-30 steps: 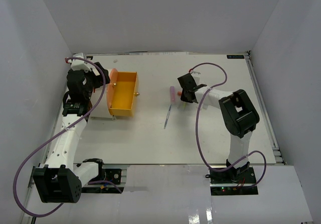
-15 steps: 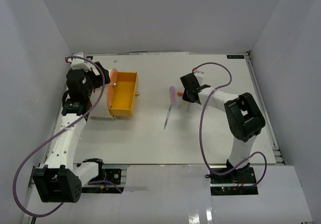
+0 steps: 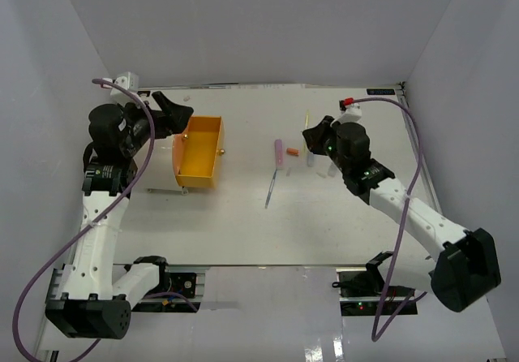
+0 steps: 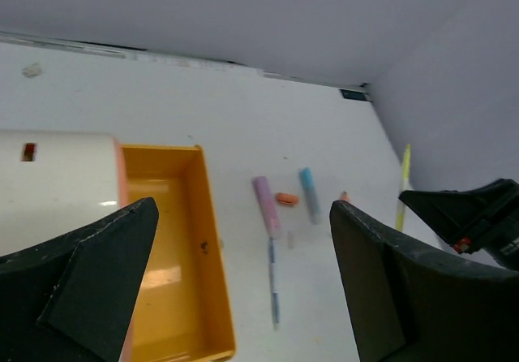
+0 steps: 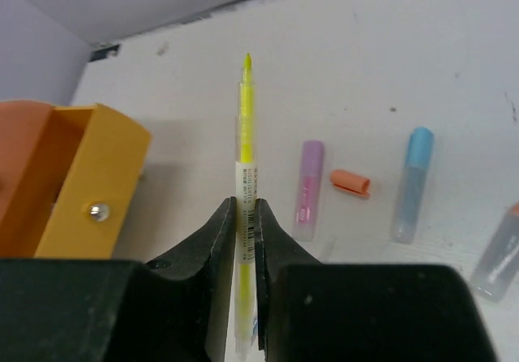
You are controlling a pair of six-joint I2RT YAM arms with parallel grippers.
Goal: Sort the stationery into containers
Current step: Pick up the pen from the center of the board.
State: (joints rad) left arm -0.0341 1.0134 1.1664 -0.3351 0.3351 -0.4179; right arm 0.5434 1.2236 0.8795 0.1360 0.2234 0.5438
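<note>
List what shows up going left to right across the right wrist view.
orange drawer → yellow pen, pinched in the right gripper → pink marker → orange cap → light blue marker → greyish marker, cut off by the right edge

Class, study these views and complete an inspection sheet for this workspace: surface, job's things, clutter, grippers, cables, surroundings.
Surface: white table, a few dark specks.
Job's things: orange drawer pulled out of cream drum, no stationery seen inside; pink marker, light blue marker, orange cap and thin pen lie on the table.
Clutter: small pale scrap by the far edge.
Grippers: left gripper open, near the drawer; right gripper shut on yellow pen.
Cables: purple cables loop along both arms, clear of the stationery.
Surroundings: plain grey walls on three sides.
</note>
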